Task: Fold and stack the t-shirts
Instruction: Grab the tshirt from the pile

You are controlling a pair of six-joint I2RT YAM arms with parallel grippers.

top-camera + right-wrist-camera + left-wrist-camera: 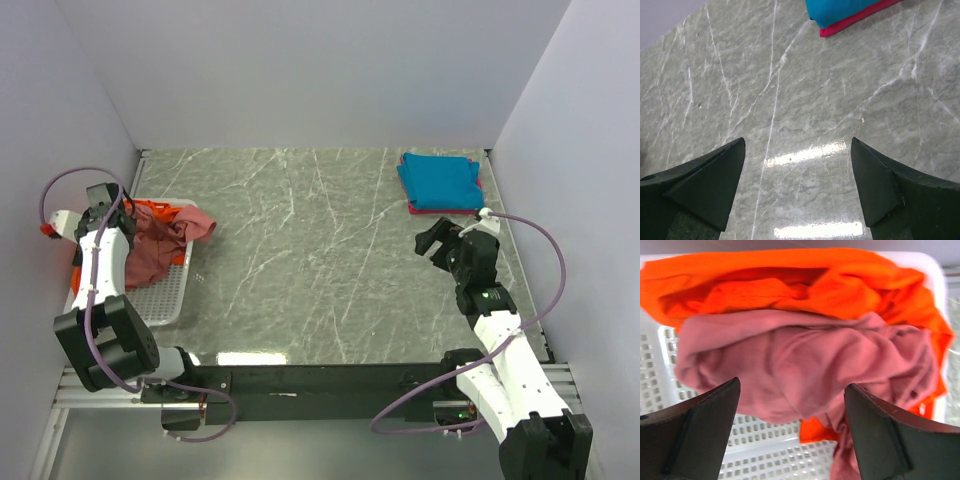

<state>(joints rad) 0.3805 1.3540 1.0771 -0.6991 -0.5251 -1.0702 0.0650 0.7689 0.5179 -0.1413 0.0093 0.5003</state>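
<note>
A crumpled salmon-red t-shirt (165, 240) (805, 365) lies in the white mesh basket (160, 300) (755, 450), on top of a bright orange t-shirt (152, 208) (790, 285). My left gripper (118, 212) (792, 385) hovers over the salmon-red cloth, open, with its dark fingers wide apart on either side of the bulge. At the back right, a folded teal-blue t-shirt (440, 180) (840, 10) rests on a folded magenta t-shirt (445, 209) (855, 20). My right gripper (432, 240) (797, 145) stands open above bare table, just in front of that stack.
The basket sits against the left wall, and one salmon-red sleeve (200, 225) hangs over its rim onto the grey marble table (320, 260). White walls close in the left, back and right sides.
</note>
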